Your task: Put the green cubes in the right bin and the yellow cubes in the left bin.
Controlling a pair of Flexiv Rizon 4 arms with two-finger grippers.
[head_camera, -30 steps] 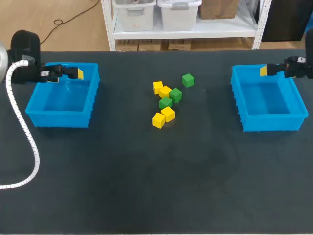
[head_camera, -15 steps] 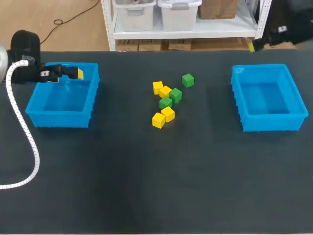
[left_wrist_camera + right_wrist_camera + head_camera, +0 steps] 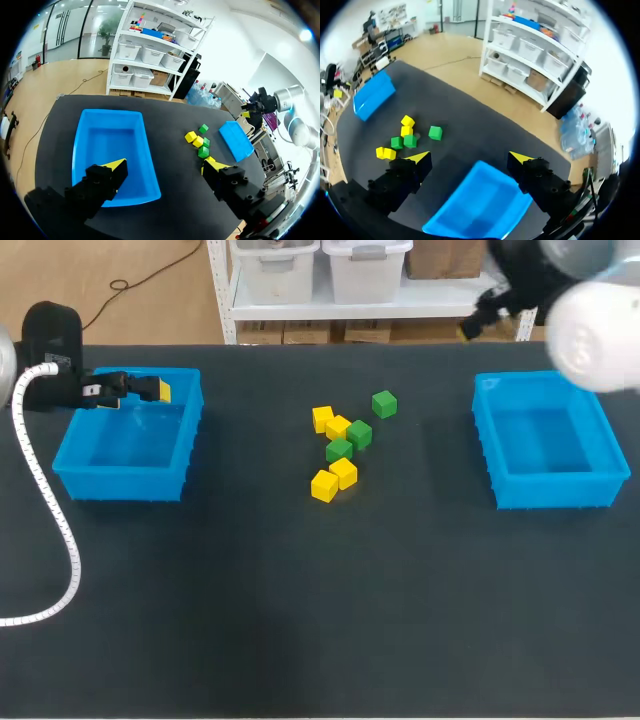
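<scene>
the right arm point(image 3: 590, 330) has swung up off the right bin point(image 3: 550, 490) since a second ago. it now hangs high toward the far edge of the table point(image 3: 300, 620), a blurred white joint at the head view's upper right. the left arm point(image 3: 45, 360) has stayed put at the left bin point(image 3: 120, 485), and the cubes and bins have not shifted.

in the head view the left gripper point(image 3: 160, 391) shows both yellow tips over the left bin's far rim, standing apart. the left wrist view confirms it: both fingers stand wide apart, released, nothing between them, the bin's bare floor beneath. the right gripper point(image 3: 470, 158) is a dark smear in the head view. its own wrist view shows the fingers apart and empty, high above the right bin.

four yellow cubes point(image 3: 338, 427) and three green cubes point(image 3: 359, 434) lie in a loose cluster mid-table, between the bins and well apart from both. one green cube point(image 3: 384, 404) sits just off the cluster's far right.
</scene>
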